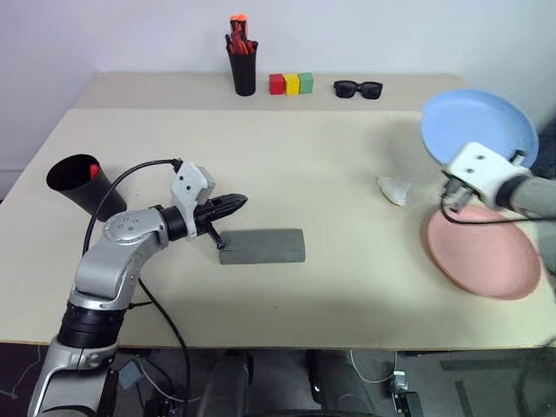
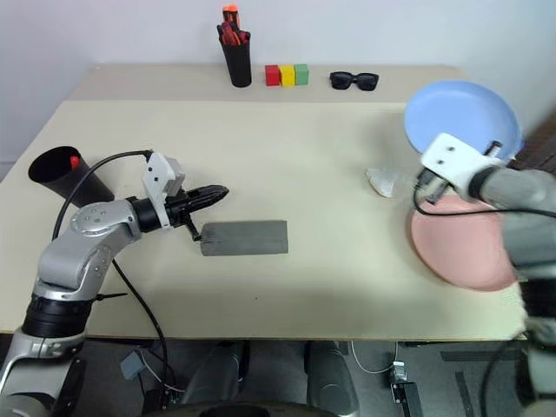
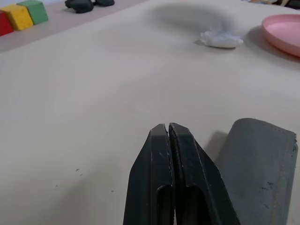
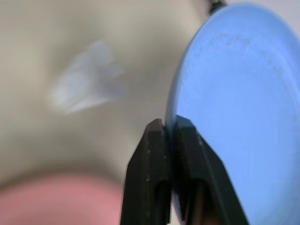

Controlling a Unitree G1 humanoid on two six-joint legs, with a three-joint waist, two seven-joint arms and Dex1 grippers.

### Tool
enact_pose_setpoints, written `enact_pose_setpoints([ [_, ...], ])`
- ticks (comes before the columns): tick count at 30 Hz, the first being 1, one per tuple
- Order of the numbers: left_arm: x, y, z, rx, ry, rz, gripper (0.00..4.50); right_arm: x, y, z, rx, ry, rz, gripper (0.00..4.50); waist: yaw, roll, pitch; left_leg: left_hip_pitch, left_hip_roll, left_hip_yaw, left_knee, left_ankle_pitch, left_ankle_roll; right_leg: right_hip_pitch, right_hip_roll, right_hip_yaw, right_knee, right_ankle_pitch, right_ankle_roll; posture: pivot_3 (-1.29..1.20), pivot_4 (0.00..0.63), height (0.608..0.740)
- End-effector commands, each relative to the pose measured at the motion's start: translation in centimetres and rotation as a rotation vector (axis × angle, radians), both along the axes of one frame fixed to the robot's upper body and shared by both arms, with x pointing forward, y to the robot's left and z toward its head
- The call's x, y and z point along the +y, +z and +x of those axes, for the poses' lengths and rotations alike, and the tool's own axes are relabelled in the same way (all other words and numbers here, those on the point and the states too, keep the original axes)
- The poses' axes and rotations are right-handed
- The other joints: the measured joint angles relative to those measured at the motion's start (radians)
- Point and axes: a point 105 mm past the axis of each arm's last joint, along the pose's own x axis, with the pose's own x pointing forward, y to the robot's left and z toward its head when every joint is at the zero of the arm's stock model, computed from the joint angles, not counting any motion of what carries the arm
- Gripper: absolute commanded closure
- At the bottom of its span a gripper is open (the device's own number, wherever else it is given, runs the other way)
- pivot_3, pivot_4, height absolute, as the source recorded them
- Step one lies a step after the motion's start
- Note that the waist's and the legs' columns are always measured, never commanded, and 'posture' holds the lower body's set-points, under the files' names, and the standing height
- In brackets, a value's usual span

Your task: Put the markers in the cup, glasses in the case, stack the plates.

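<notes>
Right gripper [image 4: 169,129] pinches the blue plate's [image 1: 478,126] rim, lifted at two o'clock, presumably to stack onto the pink plate [image 1: 482,252].

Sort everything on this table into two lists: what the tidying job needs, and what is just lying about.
Job:
- wide black plastic cup, something red inside
- grey hard spectacle case, shut
- round light blue plate, pinched at the rim by the right gripper
- round salmon pink plate

Lying about:
- tall black pen holder
- red, yellow and green blocks
- black sunglasses
- crumpled white scrap
</notes>
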Motion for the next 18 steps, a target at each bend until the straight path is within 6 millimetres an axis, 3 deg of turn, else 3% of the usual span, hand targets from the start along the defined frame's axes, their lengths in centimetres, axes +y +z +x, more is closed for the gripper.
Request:
enact_pose_setpoints([
  [1,-1.3,0.8,-0.1,-0.051,-0.068,0.003,4.50,0.2,0.4,-3.2,0.064,0.026,-0.003,4.45,-0.001,0.000,0.000,0.000,0.000,0.001,0.001,0.000,0.000,0.000,0.000,0.000,0.000,0.000,0.000,0.00,0.150,0.740],
  [3,-1.7,0.7,0.0,-0.052,-0.086,0.005,4.50,0.3,-0.9,-4.3,0.129,0.027,0.004,4.45,-0.011,0.000,0.000,0.001,0.000,0.002,0.003,0.000,0.000,0.001,0.000,0.001,0.000,0.000,0.000,0.00,0.150,0.740],
  [4,-1.9,0.7,0.1,-0.053,-0.090,0.007,4.50,0.5,-1.5,-4.7,0.161,0.018,0.044,4.16,-0.015,0.001,0.000,0.002,0.000,0.003,0.003,0.000,0.000,0.001,0.000,0.002,0.000,0.000,-0.001,0.00,0.150,0.740],
  [7,-2.2,0.9,0.5,-0.060,-0.090,0.000,4.50,1.5,-2.2,-4.6,0.181,0.060,0.022,3.04,-0.031,0.001,0.000,0.005,0.000,0.004,0.005,0.000,0.000,0.004,0.000,0.003,0.001,-0.002,-0.004,0.00,0.150,0.740],
  [10,-1.8,1.0,0.4,-0.064,-0.076,-0.005,4.50,3.0,-1.3,-1.9,0.052,0.086,0.047,1.46,-0.043,0.000,0.000,0.007,0.000,0.005,0.006,0.000,0.000,0.006,0.000,0.004,0.001,-0.003,-0.003,0.00,0.150,0.740],
  [14,-1.1,0.7,0.0,-0.065,-0.039,0.002,4.50,6.3,-1.5,2.2,-0.042,0.139,0.136,1.46,-0.051,0.000,0.000,0.010,0.001,0.005,0.004,0.000,0.000,0.007,0.001,0.004,0.002,-0.001,-0.006,0.00,0.150,0.740],
  [18,-0.2,0.8,-0.6,-0.072,0.014,-0.003,4.50,7.4,-3.7,7.1,-0.065,0.054,0.189,1.46,-0.046,-0.001,0.000,0.009,0.001,0.004,0.002,0.000,0.000,0.006,0.000,0.004,0.001,-0.001,-0.003,0.00,0.150,0.740],
])
